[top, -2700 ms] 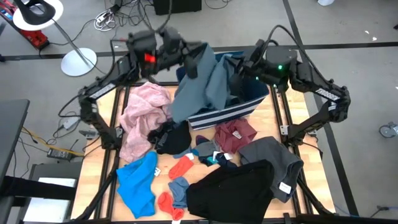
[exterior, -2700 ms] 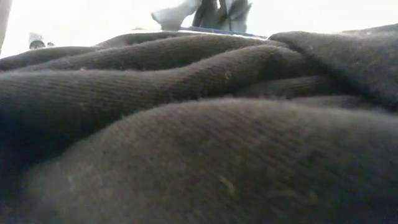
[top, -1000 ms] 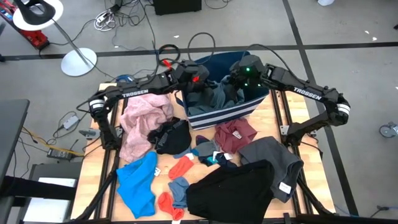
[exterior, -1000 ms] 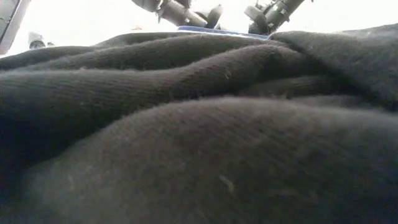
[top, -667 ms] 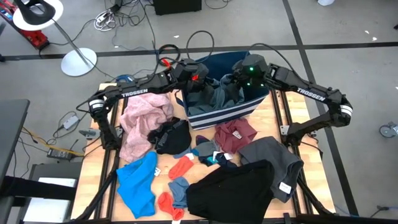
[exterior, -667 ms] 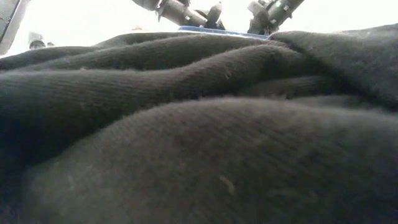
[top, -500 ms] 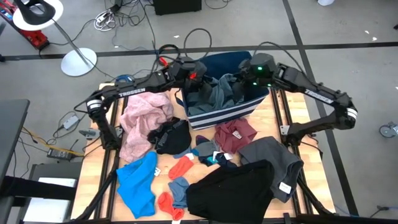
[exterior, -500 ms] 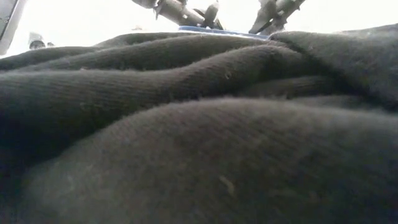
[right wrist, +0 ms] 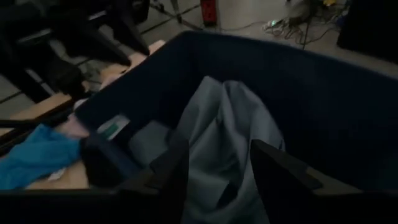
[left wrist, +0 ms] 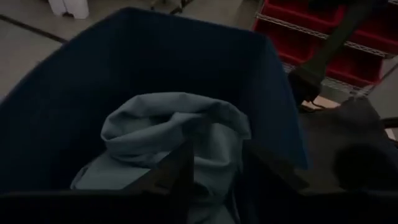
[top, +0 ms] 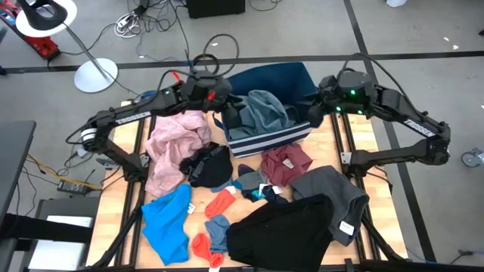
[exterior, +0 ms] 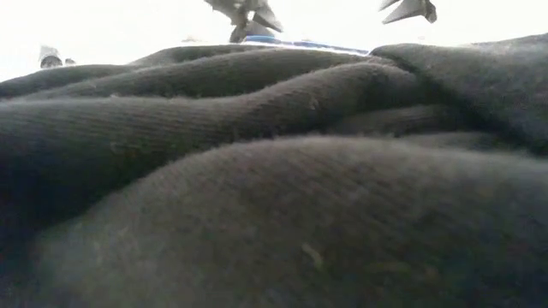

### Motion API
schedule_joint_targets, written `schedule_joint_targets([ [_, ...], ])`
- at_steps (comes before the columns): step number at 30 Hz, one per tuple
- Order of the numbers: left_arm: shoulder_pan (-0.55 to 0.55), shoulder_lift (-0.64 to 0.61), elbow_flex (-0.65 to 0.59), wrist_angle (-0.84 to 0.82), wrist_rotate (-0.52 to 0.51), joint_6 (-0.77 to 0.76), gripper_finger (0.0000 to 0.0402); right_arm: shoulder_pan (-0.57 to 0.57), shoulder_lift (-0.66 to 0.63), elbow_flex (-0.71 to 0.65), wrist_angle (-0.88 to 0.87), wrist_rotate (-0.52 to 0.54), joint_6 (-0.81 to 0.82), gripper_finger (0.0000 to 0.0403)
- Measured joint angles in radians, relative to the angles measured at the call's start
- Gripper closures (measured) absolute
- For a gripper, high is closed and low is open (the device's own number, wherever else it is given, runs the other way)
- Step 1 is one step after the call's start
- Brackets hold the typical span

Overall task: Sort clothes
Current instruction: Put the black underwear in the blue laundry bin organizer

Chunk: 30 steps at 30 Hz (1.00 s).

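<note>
Grey-blue garment (top: 263, 110) lying bunched inside the navy bin (top: 266, 141) at the worktop's far side, left gripper (top: 231, 118) and right gripper (top: 316, 115) poised at the bin's opposite rims, jaws parted and empty, remaining clothes (top: 178, 140) spread across the worktop (top: 327, 148).

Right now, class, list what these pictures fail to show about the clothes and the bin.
- Low view: the black garment fills the picture and hides the table.
- High view: the bin's floor is hidden under the grey-blue garment.
- High view: the label on the dark grey garment is too small to read.
</note>
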Motion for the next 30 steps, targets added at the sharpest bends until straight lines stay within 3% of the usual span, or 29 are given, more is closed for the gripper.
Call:
schedule_joint_targets([
  [5,-0.062,-0.186,-0.249,0.184,-0.114,0.004,0.0261,0.121,-0.035,0.0,-0.136,0.12,0.068,0.0234],
  [9,-0.084,-0.358,-0.486,0.34,-0.124,-0.054,0.0261,0.254,-0.05,0.0,-0.182,0.194,0.145,0.0234],
  [14,-0.117,-0.547,-0.689,0.34,-0.14,-0.126,0.0261,0.459,-0.056,-0.07,-0.172,0.298,0.252,0.0234],
  [22,-0.22,-0.762,-0.843,0.342,-0.198,-0.15,0.0261,0.792,-0.053,-0.326,0.015,0.516,0.454,0.0235],
  [30,-0.376,-0.734,-0.891,0.229,-0.268,-0.149,0.0261,0.977,-0.011,-0.519,0.275,0.633,0.58,0.0235],
])
